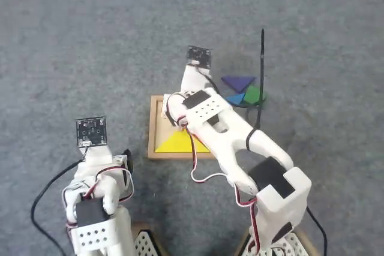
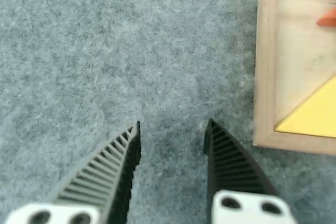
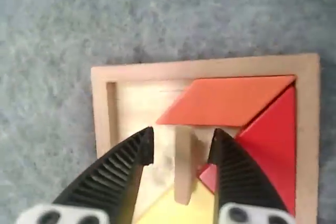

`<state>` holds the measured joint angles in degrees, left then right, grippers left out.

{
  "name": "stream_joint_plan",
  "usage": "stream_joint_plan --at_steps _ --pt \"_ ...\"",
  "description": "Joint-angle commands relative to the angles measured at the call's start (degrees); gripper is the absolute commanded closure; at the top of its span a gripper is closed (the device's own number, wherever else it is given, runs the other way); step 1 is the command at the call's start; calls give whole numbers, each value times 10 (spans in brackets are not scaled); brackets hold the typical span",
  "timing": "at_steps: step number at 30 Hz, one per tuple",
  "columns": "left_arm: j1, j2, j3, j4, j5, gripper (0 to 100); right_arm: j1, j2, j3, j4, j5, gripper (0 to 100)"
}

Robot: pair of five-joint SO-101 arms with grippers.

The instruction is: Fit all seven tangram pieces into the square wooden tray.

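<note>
A grey, carpet-textured desk [image 1: 72, 58] was seen beneath both arms. The white right arm [image 1: 240, 142] was stretched from the near edge out over a square wooden tray [image 3: 205, 68]. The tray lay flat near the middle of the desk and was partly covered by that arm in the high view. The white left arm [image 1: 96, 208] was held at the near left.

Inside the tray, a large flat yellow triangle [image 1: 176, 142] was laid against the rim nearest the arms. A flat orange parallelogram [image 3: 226, 100] was set along another rim. A large flat red triangle [image 3: 273, 135] was fitted against the adjoining rim, touching the parallelogram edge to edge. Part of the pale tray floor was left bare.

The right pincer [image 3: 181, 137] was held over the tray's interior with its jaws spread apart. A narrow pale wooden strip [image 3: 182, 182] was seen between them, with a gap on either side; what the strip was could not be told.

The left pincer [image 2: 172, 129] was held with its jaws parted and nothing between them, over bare desk just beside the tray's outer rim.

Outside the tray, beyond its far right corner, three smaller pieces were clustered on the desk. A purple triangle [image 1: 238, 81] lay farthest, and a small blue triangle [image 1: 235, 98] touched a small green piece [image 1: 254, 94].
</note>
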<state>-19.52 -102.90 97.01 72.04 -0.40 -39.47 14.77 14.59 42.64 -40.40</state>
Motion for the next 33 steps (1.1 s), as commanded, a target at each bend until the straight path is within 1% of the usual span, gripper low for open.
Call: stream_joint_plan --at_steps 1,12,15,17,19,21,22,23,25,28,33 --pt "2 -11 -6 2 -3 814 -4 -22 -11 -7 25 818" --pt "2 -11 -6 2 -3 814 57 -109 5 8 33 819" --pt "2 -11 -6 2 -3 814 67 -163 10 31 97 819" --pt "2 -11 -6 2 -3 814 61 -196 20 51 163 833" --pt "2 -11 -6 2 -3 814 44 -223 43 55 252 886" --pt "2 -11 -6 2 -3 814 23 -251 76 29 328 974" --pt "2 -11 -6 2 -3 814 13 -264 94 9 356 998" --pt "2 -11 -6 2 -3 814 1 -276 113 -12 378 983" --pt "2 -11 -6 2 -3 814 -30 -293 151 -53 406 996" --pt "2 -11 -6 2 -3 814 -63 -290 180 -80 455 992" --pt "2 -11 -6 2 -3 814 -58 -227 173 -100 459 992"
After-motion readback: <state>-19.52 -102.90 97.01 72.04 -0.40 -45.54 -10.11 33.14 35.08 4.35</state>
